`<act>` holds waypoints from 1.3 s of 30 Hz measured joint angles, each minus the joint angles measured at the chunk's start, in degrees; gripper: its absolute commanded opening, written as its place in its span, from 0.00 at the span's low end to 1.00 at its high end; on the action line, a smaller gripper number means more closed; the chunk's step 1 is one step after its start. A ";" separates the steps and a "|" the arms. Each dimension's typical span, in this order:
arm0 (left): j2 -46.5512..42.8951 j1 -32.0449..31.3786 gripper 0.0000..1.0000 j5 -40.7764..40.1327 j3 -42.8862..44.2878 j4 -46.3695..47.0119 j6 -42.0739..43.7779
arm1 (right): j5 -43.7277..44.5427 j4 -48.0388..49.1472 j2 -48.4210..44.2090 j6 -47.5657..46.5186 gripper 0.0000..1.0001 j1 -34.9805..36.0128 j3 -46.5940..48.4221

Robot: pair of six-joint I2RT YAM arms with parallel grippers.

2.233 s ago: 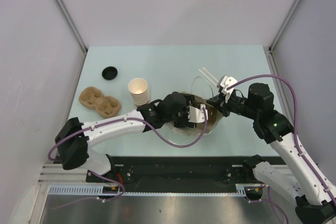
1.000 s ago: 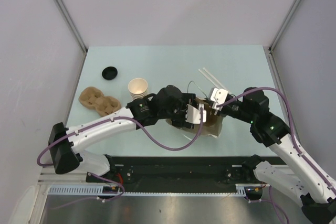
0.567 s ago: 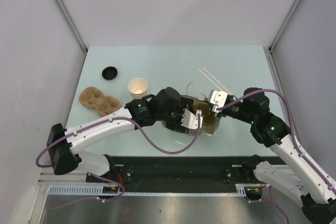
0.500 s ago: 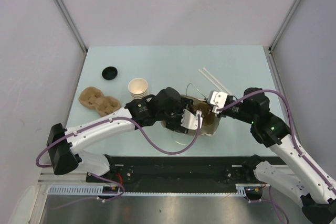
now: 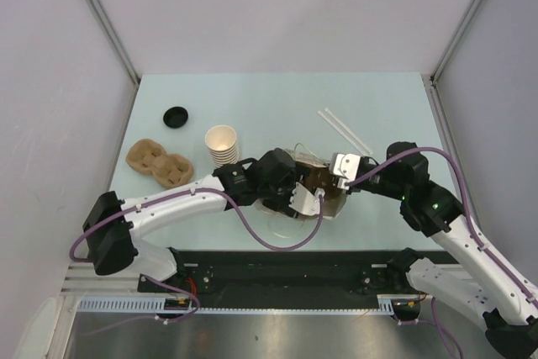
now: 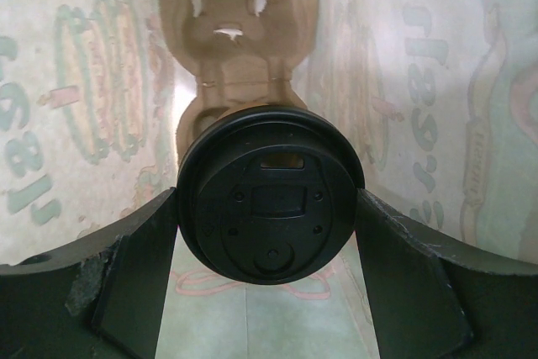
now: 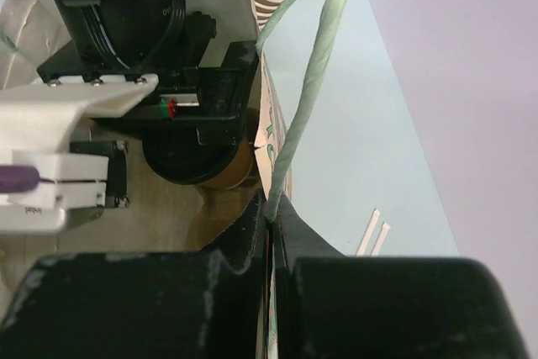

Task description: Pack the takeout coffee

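Observation:
The takeout coffee, a brown paper cup under a round black lid, stands inside a printed paper bag. My left gripper reaches into the bag from above, and its two dark fingers press the cup from both sides. A brown pulp carrier lies at the bag's bottom beyond the cup. My right gripper is shut on the bag's rim, where the green twisted handle rises. The top view shows my left gripper and right gripper meeting over the bag.
On the table's left lie another pulp carrier, a stack of lidless pale cups and a loose black lid. Two white straws lie behind the bag. Walls close in the table on three sides.
My left arm has shifted slightly toward the near edge, its gripper staying in the bag with the cup. My right gripper has drawn the bag's rim a little to the left.

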 measured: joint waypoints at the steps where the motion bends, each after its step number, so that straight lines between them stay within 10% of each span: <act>1: 0.31 0.00 0.00 -0.11 0.00 0.15 0.22 | 0.00 -0.04 0.07 0.04 0.00 0.04 0.00; 39: 13.05 8.55 0.00 5.44 9.94 -3.45 4.28 | -8.31 4.98 7.80 3.50 0.00 -8.33 0.00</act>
